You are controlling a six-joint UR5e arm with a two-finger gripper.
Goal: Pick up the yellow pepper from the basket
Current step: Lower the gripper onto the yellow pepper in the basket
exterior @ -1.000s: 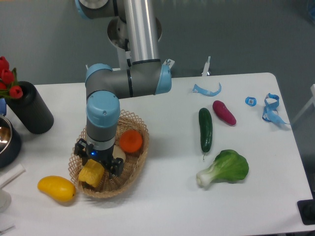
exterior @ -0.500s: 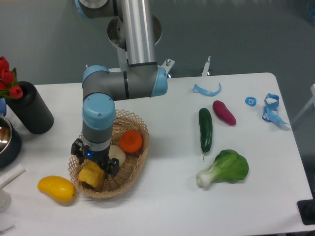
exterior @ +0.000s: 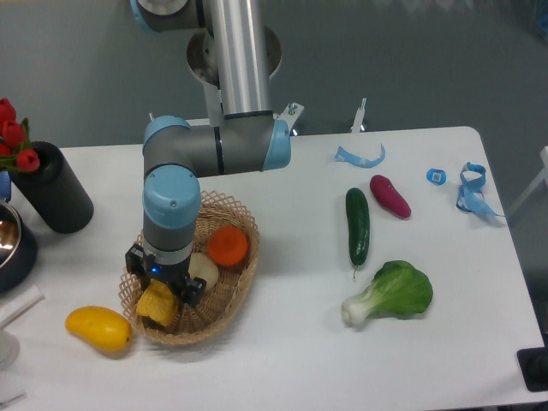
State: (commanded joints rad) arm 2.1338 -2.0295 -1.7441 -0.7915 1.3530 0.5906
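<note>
The yellow pepper [exterior: 157, 305] lies in the front left part of the woven wicker basket [exterior: 229, 295]. My gripper [exterior: 161, 287] points down at a slight tilt over the pepper. Its black fingers [exterior: 193, 291] stand on either side of the pepper's top, spread wider than the pepper, so the gripper looks open. The wrist hides the pepper's upper part. An orange [exterior: 229, 246] and a pale round fruit [exterior: 204, 267] lie in the basket just right of the gripper.
A smooth yellow mango-like fruit [exterior: 99, 329] lies outside the basket at front left. A black vase with red tulips [exterior: 51, 187] and a metal bowl [exterior: 10, 244] stand at the left. To the right are a cucumber [exterior: 357, 225], a purple vegetable [exterior: 390, 196], bok choy [exterior: 392, 294] and blue clips [exterior: 469, 188].
The gripper has shifted a little to the left and settled lower around the pepper. The pepper has stayed in the basket.
</note>
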